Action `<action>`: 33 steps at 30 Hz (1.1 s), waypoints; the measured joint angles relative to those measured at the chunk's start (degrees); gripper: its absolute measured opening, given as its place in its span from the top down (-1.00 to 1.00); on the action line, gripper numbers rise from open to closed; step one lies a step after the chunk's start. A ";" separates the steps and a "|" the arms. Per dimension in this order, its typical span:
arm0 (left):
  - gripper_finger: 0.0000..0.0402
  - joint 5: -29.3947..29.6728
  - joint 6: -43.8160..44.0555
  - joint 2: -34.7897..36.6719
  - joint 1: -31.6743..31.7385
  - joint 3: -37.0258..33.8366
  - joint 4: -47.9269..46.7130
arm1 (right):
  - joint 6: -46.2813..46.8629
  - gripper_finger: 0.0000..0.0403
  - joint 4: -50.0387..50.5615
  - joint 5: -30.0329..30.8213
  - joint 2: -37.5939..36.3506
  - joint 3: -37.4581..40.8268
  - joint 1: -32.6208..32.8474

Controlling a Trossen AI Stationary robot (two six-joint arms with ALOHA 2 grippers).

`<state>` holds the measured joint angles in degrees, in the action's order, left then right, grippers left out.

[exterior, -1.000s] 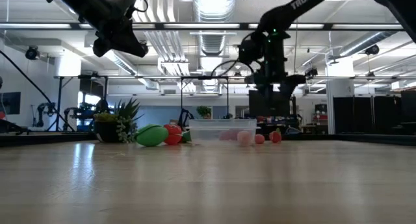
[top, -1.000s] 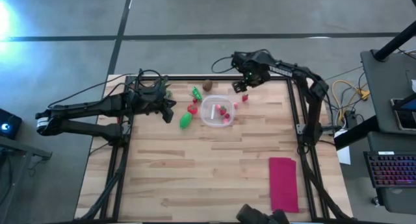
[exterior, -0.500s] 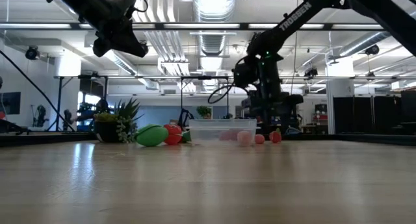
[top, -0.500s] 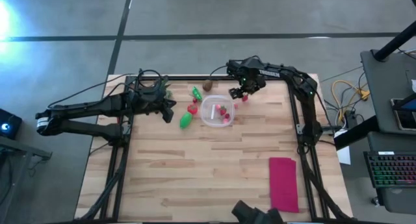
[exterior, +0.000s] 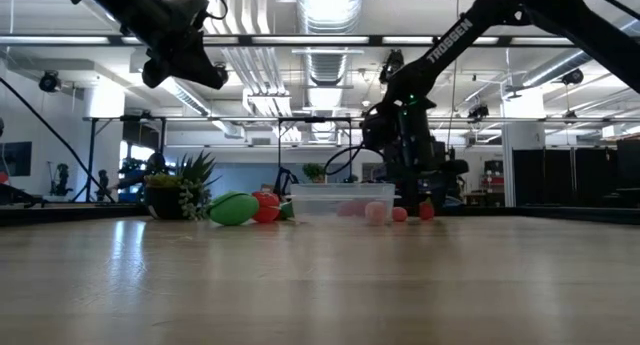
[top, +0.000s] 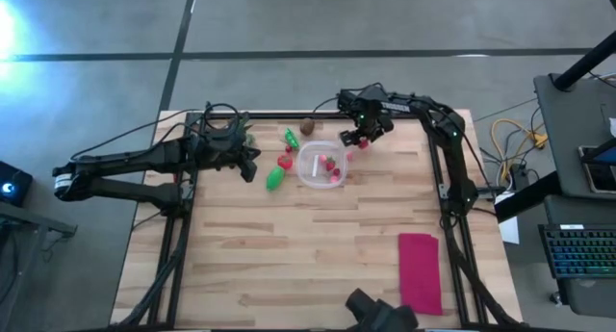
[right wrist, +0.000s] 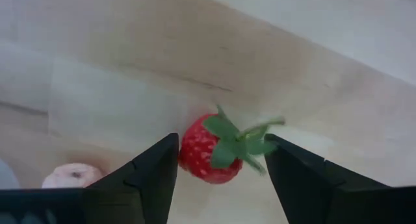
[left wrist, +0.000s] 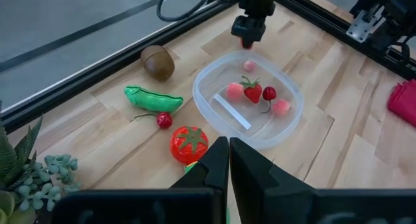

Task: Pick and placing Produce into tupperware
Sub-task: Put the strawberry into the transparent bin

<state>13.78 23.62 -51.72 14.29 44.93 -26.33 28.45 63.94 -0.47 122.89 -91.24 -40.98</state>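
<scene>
Down low at the far right of the pale wooden table (top: 289, 265), just right of the small clear rounded-square plastic tupperware (top: 301, 168): the right gripper (right wrist: 221, 169), fingers (right wrist: 140, 178) partly open and standing on either side of a small red toy strawberry with a green leafy cap (right wrist: 205, 152), not yet touching it. Lying on bare wood just outside the container's right rim, this strawberry, hence the low reach over the corner and the straddling stance, judged to be a line-up for closing and lifting. Close beside it, a pale pink piece (right wrist: 71, 175); inside or outside the plastic wall, cannot tell. Already sitting in the tupperware: another red strawberry (left wrist: 253, 91), a dark red cherry (left wrist: 268, 93) and a few pink bits, so apparently partway through the job. Left out on the board on the container's other side: a brown egg-shaped piece (left wrist: 158, 62), a green pea pod (left wrist: 153, 99), a tiny red cherry (left wrist: 164, 120), a round red tomato (left wrist: 189, 144), and a larger green piece (top: 274, 180). Waiting raised above the table's left side next to the leafy green potted plant (exterior: 185, 185): the left gripper (left wrist: 228, 162), fingers pressed together on nothing, probably parked clear to leave the other arm room. Off at the near right, well apart from all this, a flat magenta-red rectangular cloth (top: 420, 271), no part of the work. Likely needed next: a gentle squeeze on the small rounded fruit, easy to nudge away or pinch off-centre.
</scene>
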 joint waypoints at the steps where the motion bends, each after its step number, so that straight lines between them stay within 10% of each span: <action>1: 1.00 0.00 0.00 0.00 0.01 -0.06 0.01 | -0.06 -0.06 -0.04 -0.39 0.00 0.00 -0.27; 14: 1.00 0.14 -0.02 0.00 0.02 -0.11 0.04 | -2.10 0.37 0.07 -2.72 -1.00 0.04 -0.26; 24: 1.00 0.15 -0.02 0.00 0.00 -0.11 0.31 | -2.06 0.24 -1.78 -5.90 -12.65 -2.00 9.34; 33: 1.00 0.10 -0.02 0.00 0.01 -0.09 0.38 | 2.82 0.31 -11.60 -4.11 -7.88 -2.87 14.85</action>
<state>13.88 23.59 -51.72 14.29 44.84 -25.94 31.27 52.34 -4.58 115.01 -94.11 -26.13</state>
